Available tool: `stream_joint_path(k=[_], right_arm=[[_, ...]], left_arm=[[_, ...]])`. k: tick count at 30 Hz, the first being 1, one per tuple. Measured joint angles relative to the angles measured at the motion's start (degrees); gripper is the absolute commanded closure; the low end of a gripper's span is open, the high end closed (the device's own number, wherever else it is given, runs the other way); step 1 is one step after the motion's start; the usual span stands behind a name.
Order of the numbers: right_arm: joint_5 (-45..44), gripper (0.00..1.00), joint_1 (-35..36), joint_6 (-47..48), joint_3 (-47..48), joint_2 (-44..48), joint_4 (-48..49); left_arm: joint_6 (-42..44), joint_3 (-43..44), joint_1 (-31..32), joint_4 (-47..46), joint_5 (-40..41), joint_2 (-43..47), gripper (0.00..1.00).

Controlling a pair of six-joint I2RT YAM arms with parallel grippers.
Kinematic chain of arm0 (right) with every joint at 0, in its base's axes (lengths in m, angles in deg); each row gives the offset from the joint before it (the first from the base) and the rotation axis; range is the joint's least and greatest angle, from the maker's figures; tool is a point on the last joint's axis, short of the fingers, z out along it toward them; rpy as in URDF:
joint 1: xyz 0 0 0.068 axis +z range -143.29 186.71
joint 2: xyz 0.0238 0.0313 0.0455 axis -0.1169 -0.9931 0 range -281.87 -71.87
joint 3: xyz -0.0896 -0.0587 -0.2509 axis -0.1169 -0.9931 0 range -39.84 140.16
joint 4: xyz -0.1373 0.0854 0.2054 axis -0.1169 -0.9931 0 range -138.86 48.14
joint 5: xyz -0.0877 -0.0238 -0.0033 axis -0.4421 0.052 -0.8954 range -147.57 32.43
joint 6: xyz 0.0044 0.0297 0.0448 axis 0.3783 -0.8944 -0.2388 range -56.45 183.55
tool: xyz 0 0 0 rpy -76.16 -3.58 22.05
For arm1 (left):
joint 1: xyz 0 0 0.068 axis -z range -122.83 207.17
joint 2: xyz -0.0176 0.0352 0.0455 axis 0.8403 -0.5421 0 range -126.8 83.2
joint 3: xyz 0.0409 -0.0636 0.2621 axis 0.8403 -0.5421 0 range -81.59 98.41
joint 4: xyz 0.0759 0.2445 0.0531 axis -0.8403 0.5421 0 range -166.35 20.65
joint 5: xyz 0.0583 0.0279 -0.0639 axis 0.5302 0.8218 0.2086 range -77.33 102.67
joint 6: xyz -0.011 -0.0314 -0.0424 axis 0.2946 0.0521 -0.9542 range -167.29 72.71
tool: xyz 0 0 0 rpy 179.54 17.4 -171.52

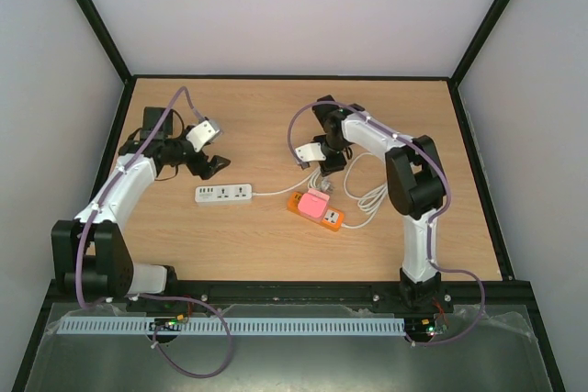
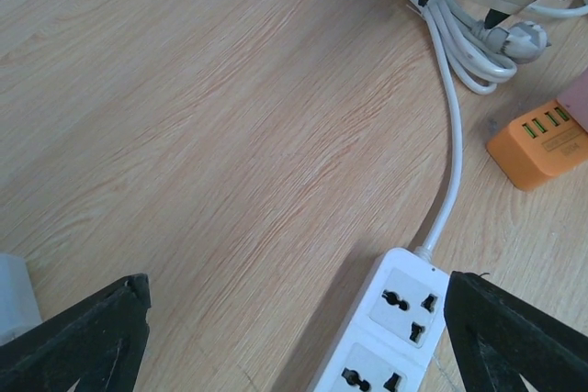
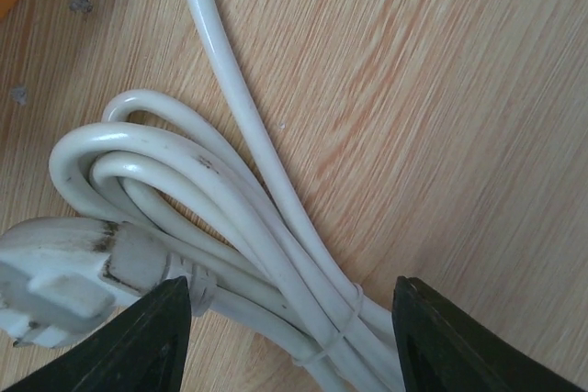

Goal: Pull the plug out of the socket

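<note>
A wooden table (image 1: pixel 276 117) with pale, straight grain is seen from above. Near its middle lies an orange socket strip (image 1: pixel 314 212), a short plastic block with rounded ends. Seated on top of it is the pink plug (image 1: pixel 317 203), a chunky body with soft corners.

To the left, well apart, lies a white power strip (image 1: pixel 223 193). Its cord runs right toward a cable bundle (image 1: pixel 369 196) of glossy white loops cinched with a thin tie. In the right wrist view the bundle ends in a scuffed white cord plug (image 3: pixel 55 273).

The left gripper (image 1: pixel 209 155) hovers over the left part of the table with its fingers spread wide and nothing between them. In its own view the white power strip's end lies below. The right gripper (image 1: pixel 323 161) hangs over the cable bundle just beyond the orange strip, its fingers also spread and holding nothing.

The pink plug is probably light, rigid and smooth, so a little slippery, and only the friction of its pins holds it in. The best hold looks to be across two opposite flat sides, low on the body, with a straight upward pull. The orange socket strip also looks light and would likely lift with it, so the other gripper should press down on a bare end.
</note>
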Motion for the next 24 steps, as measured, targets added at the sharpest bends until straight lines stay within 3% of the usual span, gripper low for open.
stream_joint_path(k=[21, 24], right_arm=[[-1.3, 0.38, -3.5, 2.1, 2.4, 0.0, 1.0], [-2.6, 0.28, -4.3, 3.4, 2.1, 0.2, 1.0]], left_arm=[[-2.0, -1.2, 0.0, -2.6, 1.4, 1.4, 0.11], [-2.1, -1.4, 0.0, -2.7, 1.4, 1.6, 0.11]])
